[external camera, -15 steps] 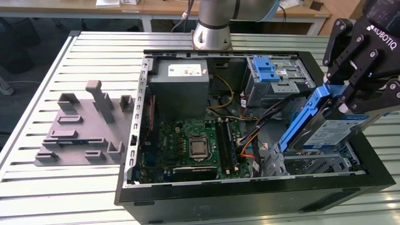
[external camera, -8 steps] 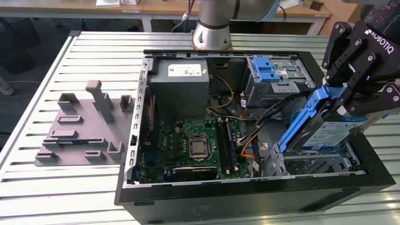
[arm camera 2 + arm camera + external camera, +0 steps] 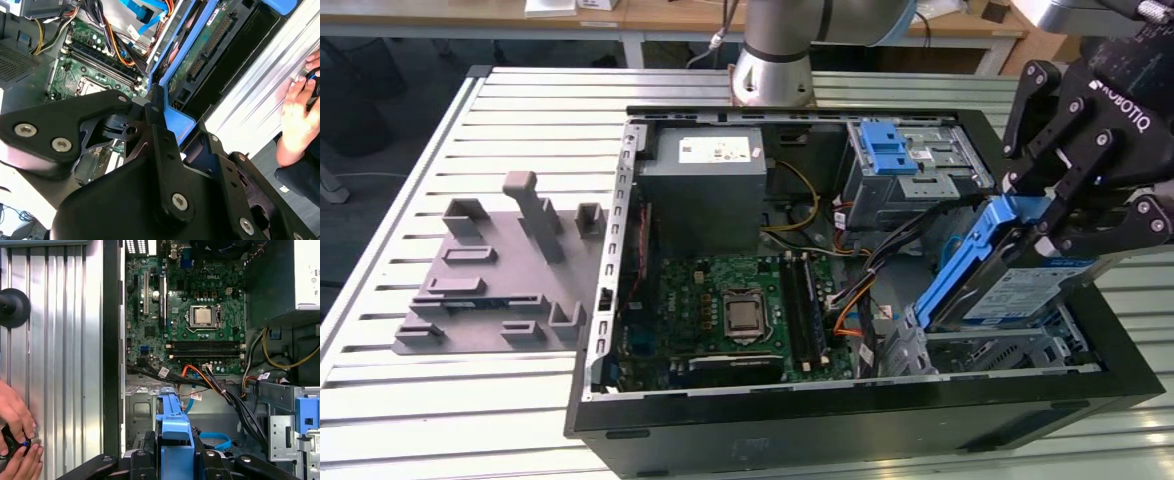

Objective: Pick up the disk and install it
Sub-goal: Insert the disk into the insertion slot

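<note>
An open desktop computer case point(image 3: 854, 405) lies on its side on a slatted metal table point(image 3: 400, 400). The robot's gripper point(image 3: 1047, 225) is closed on the disk point(image 3: 1014, 285), pinching the upper end of its blue frame between the black fingers.

The disk hangs tilted, its label facing outward. Its lower end is down inside the case at the near corner on the exterior view's right, just above a bare metal drive bay point(image 3: 987, 350). The pictures do not show whether the lower end touches the bay.

In the first wrist view the gripper point(image 3: 175, 460) clamps the disk's blue rail point(image 3: 174, 430), with the green motherboard point(image 3: 195, 315) farther into the case. Orange and black cables point(image 3: 220, 385) run close beside the bay.

Pick-up looks done, and the work appears to be at the install step, with the disk not yet seated. Seating it would likely call for levelling the disk, lining its rails up with the bay's sides, and keeping clear of the cables.

A person's hand point(image 3: 15, 435) rests on the table outside the case wall, holding a small dark round object. A grey plastic fixture point(image 3: 494, 270) sits on the table at the exterior view's left, well apart from the case.
</note>
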Robot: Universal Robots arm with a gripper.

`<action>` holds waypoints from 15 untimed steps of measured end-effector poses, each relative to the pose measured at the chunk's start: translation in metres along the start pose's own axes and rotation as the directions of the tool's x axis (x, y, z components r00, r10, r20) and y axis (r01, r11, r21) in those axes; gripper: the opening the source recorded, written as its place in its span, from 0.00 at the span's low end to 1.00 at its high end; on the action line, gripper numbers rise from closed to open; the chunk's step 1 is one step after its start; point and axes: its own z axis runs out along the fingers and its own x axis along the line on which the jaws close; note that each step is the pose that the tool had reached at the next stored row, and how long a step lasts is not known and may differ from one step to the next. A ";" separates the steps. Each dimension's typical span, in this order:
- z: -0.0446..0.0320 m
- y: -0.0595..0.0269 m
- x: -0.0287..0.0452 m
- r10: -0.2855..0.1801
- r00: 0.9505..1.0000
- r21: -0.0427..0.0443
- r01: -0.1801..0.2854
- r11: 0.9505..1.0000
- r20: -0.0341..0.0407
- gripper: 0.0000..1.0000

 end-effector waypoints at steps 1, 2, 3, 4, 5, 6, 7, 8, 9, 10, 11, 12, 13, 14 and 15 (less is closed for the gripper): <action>0.0004 0.0000 0.0000 0.000 1.000 0.000 0.000 1.000 0.000 0.36; 0.0007 0.0000 0.0000 0.000 1.000 0.000 0.000 1.000 0.000 0.36; 0.0010 0.0000 0.0000 0.000 1.000 0.000 0.000 1.000 -0.001 0.36; 0.0012 0.0000 0.0000 0.000 1.000 0.000 0.000 1.000 -0.001 0.36; 0.0015 0.0000 0.0000 0.000 1.000 0.000 0.000 1.000 -0.001 0.36; 0.0018 0.0000 0.0000 0.000 1.000 0.000 0.000 1.000 -0.001 0.36; 0.0022 -0.0001 0.0000 0.000 1.000 0.000 0.000 1.000 -0.001 0.36; 0.0025 -0.0001 0.0000 0.000 1.000 0.000 0.000 1.000 -0.001 0.36; 0.0029 -0.0001 0.0000 0.000 1.000 0.000 0.000 1.000 -0.001 0.36; 0.0032 -0.0001 0.0001 0.000 1.000 0.000 0.000 1.000 -0.001 0.36; 0.0037 -0.0001 0.0000 0.000 1.000 0.000 0.000 1.000 -0.001 0.36; 0.0041 -0.0001 0.0001 0.000 1.000 0.000 0.000 1.000 -0.001 0.36; 0.0045 -0.0001 0.0001 0.000 1.000 0.000 0.000 1.000 -0.001 0.36; 0.0050 -0.0002 0.0001 0.000 1.000 0.000 0.000 1.000 -0.001 0.36; 0.0055 -0.0002 0.0001 0.000 1.000 0.000 0.000 1.000 -0.001 0.38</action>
